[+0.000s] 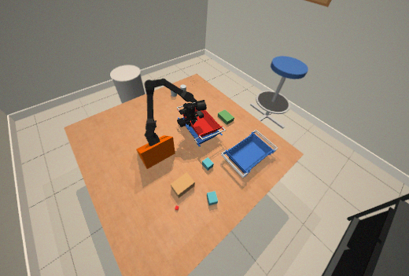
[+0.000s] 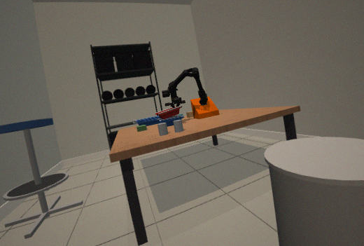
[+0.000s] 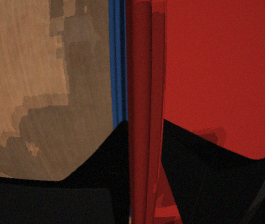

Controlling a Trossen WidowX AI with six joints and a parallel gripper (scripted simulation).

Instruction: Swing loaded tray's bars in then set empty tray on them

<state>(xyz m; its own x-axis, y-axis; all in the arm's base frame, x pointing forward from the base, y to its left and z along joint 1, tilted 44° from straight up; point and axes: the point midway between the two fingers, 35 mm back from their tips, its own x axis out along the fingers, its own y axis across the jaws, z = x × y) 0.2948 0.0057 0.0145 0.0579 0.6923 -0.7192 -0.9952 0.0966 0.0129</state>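
My gripper is shut on one wall of the red tray, with a finger on each side of it. The red tray is empty where its inside shows, tilts somewhat in the exterior view and has pale wire bars at its ends. It is over a blue tray, which stands on the table. The red tray hides most of that tray's inside, so its load cannot be seen. How its bars lie, and whether the red tray touches them, cannot be told.
A second blue tray, empty, with white bars out at its ends, stands nearby. A green block, teal blocks, a tan block and two grey cylinders stand around.
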